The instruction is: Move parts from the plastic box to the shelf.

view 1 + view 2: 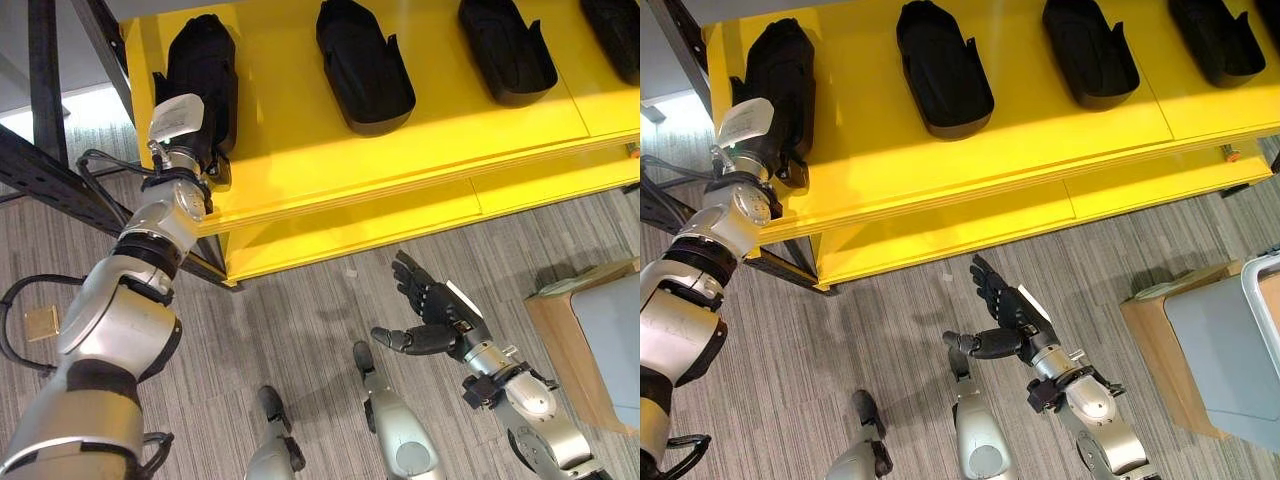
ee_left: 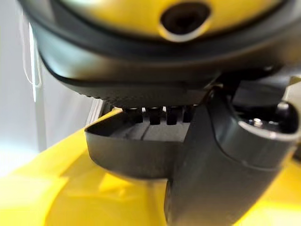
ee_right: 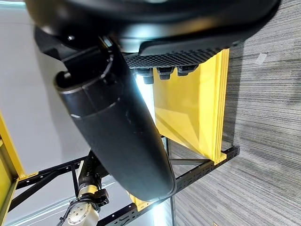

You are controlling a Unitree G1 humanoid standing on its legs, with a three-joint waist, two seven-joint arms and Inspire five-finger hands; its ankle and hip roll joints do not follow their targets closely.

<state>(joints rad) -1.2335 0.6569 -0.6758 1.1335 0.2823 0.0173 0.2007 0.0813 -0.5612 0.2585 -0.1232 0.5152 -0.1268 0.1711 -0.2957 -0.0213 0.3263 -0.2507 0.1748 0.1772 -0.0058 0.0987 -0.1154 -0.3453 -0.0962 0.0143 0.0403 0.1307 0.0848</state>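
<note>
Several black moulded parts lie in a row on the yellow shelf point(image 1: 420, 150). My left hand point(image 1: 205, 150) is at the near end of the leftmost black part point(image 1: 205, 60), which rests on the shelf. In the left wrist view its thumb point(image 2: 211, 174) lies against the outside of that part's wall point(image 2: 127, 150) and its fingertips point(image 2: 155, 115) reach over the inside. My right hand point(image 1: 435, 315) hangs open and empty over the floor in front of the shelf, fingers straight.
Dark metal frame bars point(image 1: 45, 80) stand left of the shelf. A lower yellow shelf level point(image 1: 330, 235) juts out below. A brown box with a grey container point(image 1: 1220, 350) stands on the floor at the right. Striped grey carpet point(image 1: 300, 320) lies between.
</note>
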